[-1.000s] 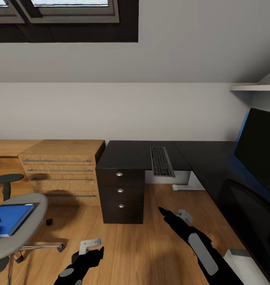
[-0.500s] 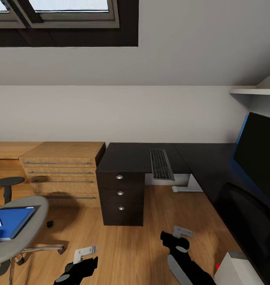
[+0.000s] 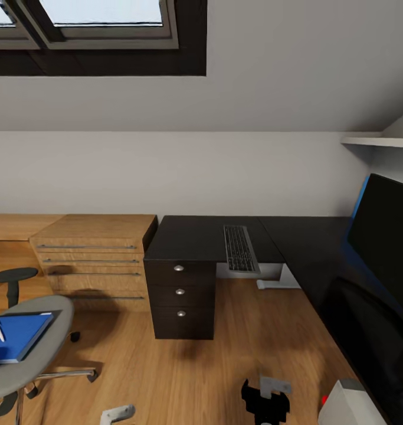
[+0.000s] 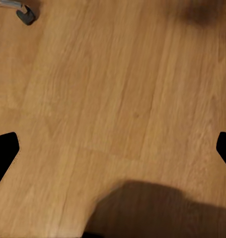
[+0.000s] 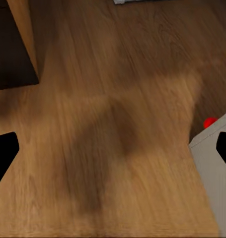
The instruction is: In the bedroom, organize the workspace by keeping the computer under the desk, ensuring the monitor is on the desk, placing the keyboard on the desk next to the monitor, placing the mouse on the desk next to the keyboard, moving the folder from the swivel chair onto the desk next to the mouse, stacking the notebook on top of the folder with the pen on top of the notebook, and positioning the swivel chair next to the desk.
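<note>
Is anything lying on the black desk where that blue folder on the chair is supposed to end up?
Only the keyboard lies on the desk, overhanging its front edge. The folder sits on the swivel chair.

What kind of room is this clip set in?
Likely an attic home-office or bedroom corner: a sloped ceiling with a dark-framed skylight, an L-shaped black desk carrying a keyboard, and a swivel chair on wood flooring.
</note>
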Controlling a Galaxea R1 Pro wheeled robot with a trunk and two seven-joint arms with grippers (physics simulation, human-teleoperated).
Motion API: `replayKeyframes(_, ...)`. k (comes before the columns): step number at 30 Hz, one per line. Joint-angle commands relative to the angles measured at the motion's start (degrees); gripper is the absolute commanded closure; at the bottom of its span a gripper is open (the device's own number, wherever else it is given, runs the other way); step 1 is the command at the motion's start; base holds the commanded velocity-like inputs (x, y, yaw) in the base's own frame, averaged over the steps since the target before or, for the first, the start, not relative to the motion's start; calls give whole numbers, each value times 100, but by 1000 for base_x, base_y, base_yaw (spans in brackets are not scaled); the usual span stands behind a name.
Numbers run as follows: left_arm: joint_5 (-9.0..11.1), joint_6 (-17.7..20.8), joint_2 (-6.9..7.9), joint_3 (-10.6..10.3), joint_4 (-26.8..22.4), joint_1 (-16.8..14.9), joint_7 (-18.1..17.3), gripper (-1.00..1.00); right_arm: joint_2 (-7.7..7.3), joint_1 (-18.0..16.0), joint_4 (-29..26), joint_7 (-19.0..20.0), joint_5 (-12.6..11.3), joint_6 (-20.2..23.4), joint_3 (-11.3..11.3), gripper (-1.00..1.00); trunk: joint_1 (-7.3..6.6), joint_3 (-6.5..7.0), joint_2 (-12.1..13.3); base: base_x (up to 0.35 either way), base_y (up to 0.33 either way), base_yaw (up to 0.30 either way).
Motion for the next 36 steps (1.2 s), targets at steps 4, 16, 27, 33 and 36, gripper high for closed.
replayKeyframes(4,53,-677,12,-37,631,-4,54,-100,-15,90,222,-31,28,-81,243,-100,-45,31,78,0,0,0)
replayKeyframes(16,47,-1325,8,-38,1463,-4,74,-100,71,136,1158,452,226,-991,1002,-100,-45,31,78,0,0,0)
replayKeyframes(27,66,-1419,-94,-32,1686,-4,87,-100,86,138,1341,1028,231,-1358,1072,-100,-45,31,78,0,0,0)
replayKeyframes(33,65,-1438,-124,-28,1749,-3,87,-100,86,138,1341,1021,223,-1359,1073,-100,-45,30,78,-123,36,13)
replayKeyframes(36,60,-1438,-127,-35,1749,-4,87,-100,86,138,1340,1021,225,-1359,1072,-100,-45,25,78,-326,31,134)
